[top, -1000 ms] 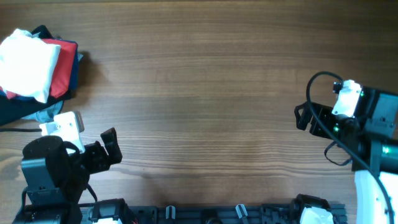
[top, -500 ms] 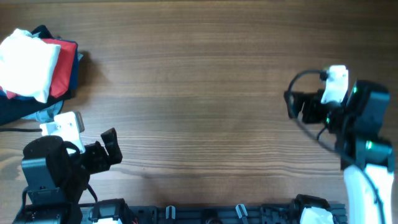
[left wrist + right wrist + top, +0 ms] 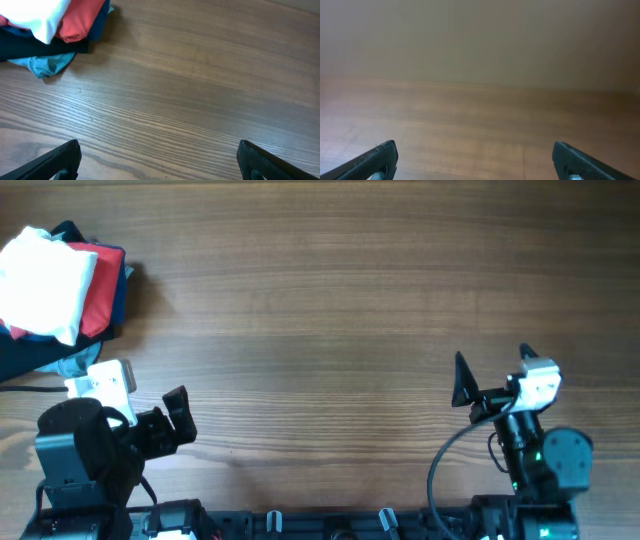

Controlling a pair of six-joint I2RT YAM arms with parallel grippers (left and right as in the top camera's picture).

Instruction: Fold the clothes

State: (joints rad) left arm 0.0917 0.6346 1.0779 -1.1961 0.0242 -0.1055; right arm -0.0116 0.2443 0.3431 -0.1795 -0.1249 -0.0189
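At the bench's far-left corner, the white T-shirt (image 3: 42, 272) lay folded atop a red shirt (image 3: 103, 292) and dark garments (image 3: 25, 360), well apart from both arms. My left hand (image 3: 180, 420) sat near the front edge, jaws wide, holding nothing. My right hand (image 3: 492, 372) pointed across the bench (image 3: 320, 310), equally wide and empty.

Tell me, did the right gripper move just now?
Yes. The right gripper pulled back toward the black rail along the bottom of the overhead view.
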